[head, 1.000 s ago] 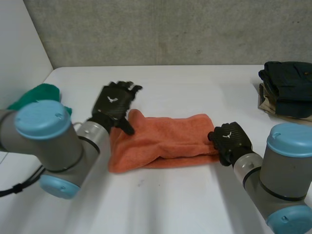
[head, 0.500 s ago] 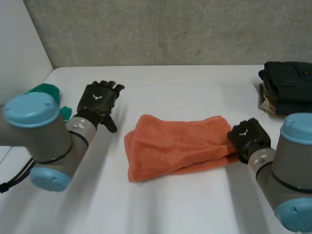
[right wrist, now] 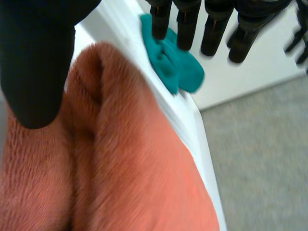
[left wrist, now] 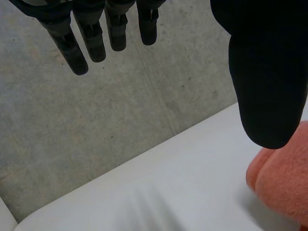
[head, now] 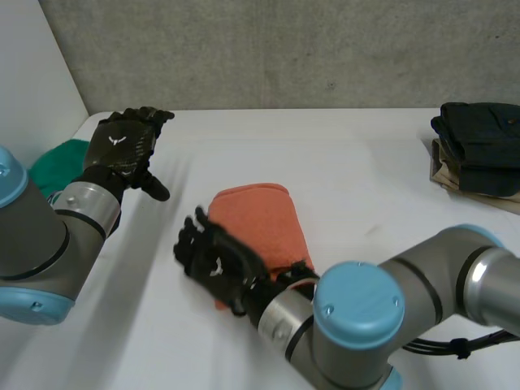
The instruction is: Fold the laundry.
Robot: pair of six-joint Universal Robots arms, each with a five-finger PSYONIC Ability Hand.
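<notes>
The orange towel (head: 258, 219) lies folded up small in the middle of the white table (head: 366, 187). The right hand (head: 213, 258) is over the end of the towel that is nearest the robot. Its fingers (right wrist: 185, 24) are straight and spread apart, and they hold nothing. In the right wrist view the towel is under the palm. I cannot tell if the hand is touching the towel. The left hand (head: 123, 146) is up above the table, well apart from the towel. Its fingers (left wrist: 91, 33) are straight and apart too, with nothing in them. A green cloth (head: 53, 166) sits by the left arm at the table's edge. A pile of dark folded clothes (head: 479, 142) sits far off on the right side.
</notes>
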